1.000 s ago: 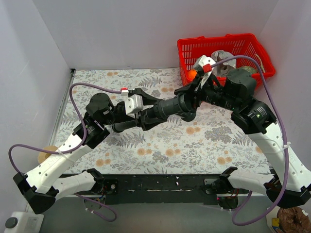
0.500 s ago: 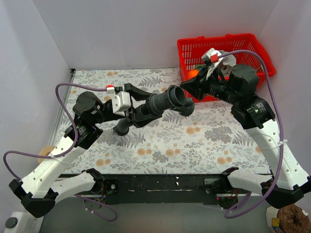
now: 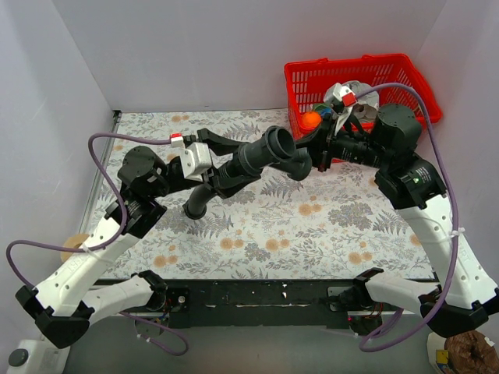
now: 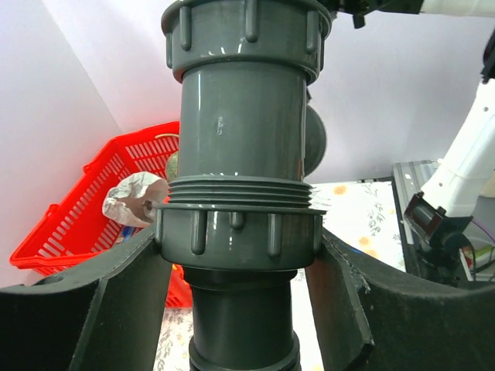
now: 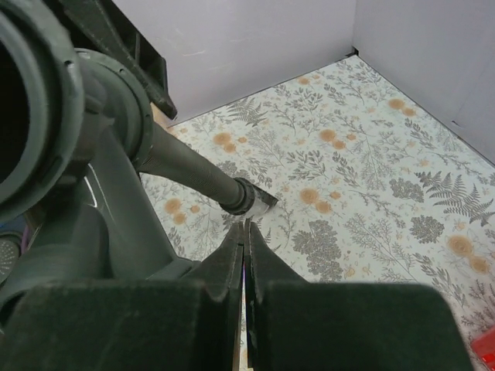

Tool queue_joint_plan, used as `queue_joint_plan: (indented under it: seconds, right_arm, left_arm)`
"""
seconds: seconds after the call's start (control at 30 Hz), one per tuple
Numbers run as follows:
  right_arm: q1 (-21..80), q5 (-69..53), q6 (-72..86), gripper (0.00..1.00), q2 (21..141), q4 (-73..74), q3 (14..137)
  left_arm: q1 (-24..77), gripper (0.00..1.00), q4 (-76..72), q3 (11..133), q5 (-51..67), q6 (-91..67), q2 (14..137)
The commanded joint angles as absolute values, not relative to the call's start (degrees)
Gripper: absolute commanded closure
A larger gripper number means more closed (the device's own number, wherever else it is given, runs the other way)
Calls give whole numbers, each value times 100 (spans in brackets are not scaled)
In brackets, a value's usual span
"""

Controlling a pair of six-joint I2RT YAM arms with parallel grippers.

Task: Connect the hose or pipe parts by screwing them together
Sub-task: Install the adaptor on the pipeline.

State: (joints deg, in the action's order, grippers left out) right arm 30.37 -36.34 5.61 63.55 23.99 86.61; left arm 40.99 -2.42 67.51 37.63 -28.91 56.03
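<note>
The dark grey fitting (image 3: 269, 153) hangs tilted above the table, its round open end facing up and back. My left gripper (image 3: 224, 174) is shut on it: in the left wrist view the fitting (image 4: 236, 131) fills the middle and the jaws of the left gripper (image 4: 238, 246) press its ribbed collar from both sides. The black ribbed hose (image 3: 198, 202) runs down from the fitting, and its collar end (image 5: 249, 197) hangs above the flowered table. My right gripper (image 3: 312, 156) is just right of the fitting, shut on nothing; its fingers (image 5: 232, 255) meet in the right wrist view.
A red basket (image 3: 390, 66) with an orange ball and crumpled items stands at the back right, close behind the right wrist; it shows in the left wrist view as the red basket (image 4: 69, 212). White walls enclose the flowered table (image 3: 312, 226).
The left arm has swung the fitting and hose up. The right gripper has hardly moved and is shut empty.
</note>
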Motion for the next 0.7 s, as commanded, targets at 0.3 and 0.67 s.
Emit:
queue_joint_plan:
  seconds: [0.3,0.67]
  right_arm:
    - [3041,-4570,931,99,5793,2312,8526]
    - [3524,-4562,1424,99,6064,1485,8674]
  left_arm:
    - [4078,100,-695,7119,2409,-2576,6020]
    - [4262,100,-290,7260,2513,-2549,6337]
